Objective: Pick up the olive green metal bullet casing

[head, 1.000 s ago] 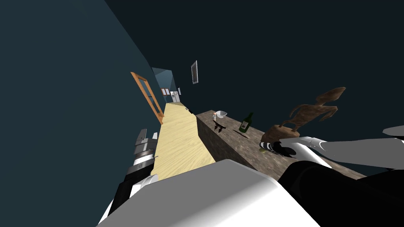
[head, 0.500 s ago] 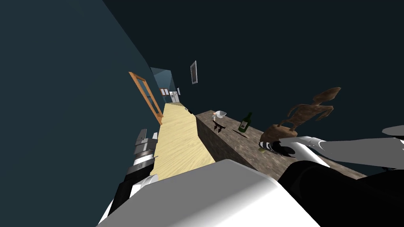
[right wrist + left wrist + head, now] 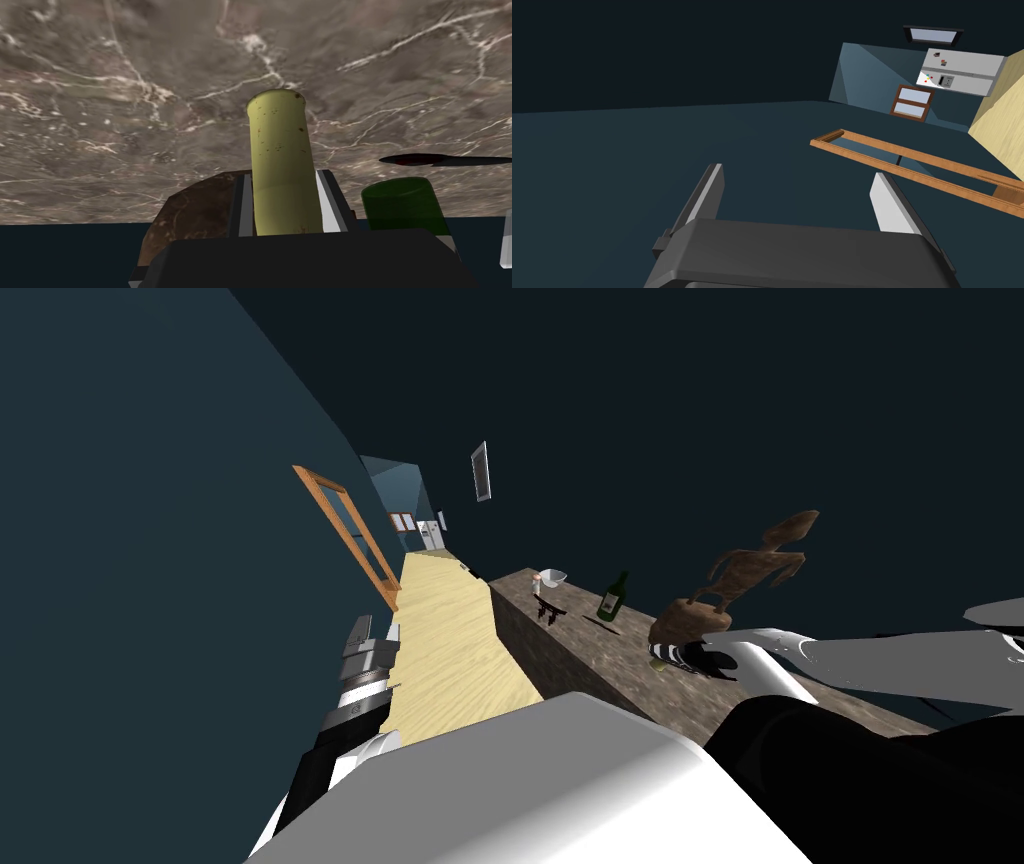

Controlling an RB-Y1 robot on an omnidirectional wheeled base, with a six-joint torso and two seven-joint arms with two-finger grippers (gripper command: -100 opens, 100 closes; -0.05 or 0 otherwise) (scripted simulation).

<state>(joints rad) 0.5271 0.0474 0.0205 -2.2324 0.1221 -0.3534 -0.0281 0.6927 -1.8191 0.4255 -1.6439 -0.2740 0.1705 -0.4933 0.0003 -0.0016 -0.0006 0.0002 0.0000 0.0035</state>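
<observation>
Compared with half a second ago, the whole head view has slid to the left, so my own head has turned; the things on the counter keep their places against each other. The right gripper (image 3: 662, 660) reaches over the brown marbled counter (image 3: 590, 653), close in front of the round base of a brown horse-like sculpture (image 3: 745, 573). Its two fingers (image 3: 243, 205) are nearly closed, pressing both sides of the olive green bullet casing (image 3: 282, 160), which stands out beyond them with its far end pointing at the marbled surface. Whether that end touches the counter cannot be told. The sculpture's base sits just behind the gripper, and a green bottle (image 3: 612, 598) stands farther along the counter, with a small dark stand (image 3: 550, 608) and a white bowl (image 3: 553, 578) beyond it near the far end. The left gripper (image 3: 797, 172) hangs low at my left side over the pale wooden floor (image 3: 450, 638), fingers spread wide with nothing between them
</observation>
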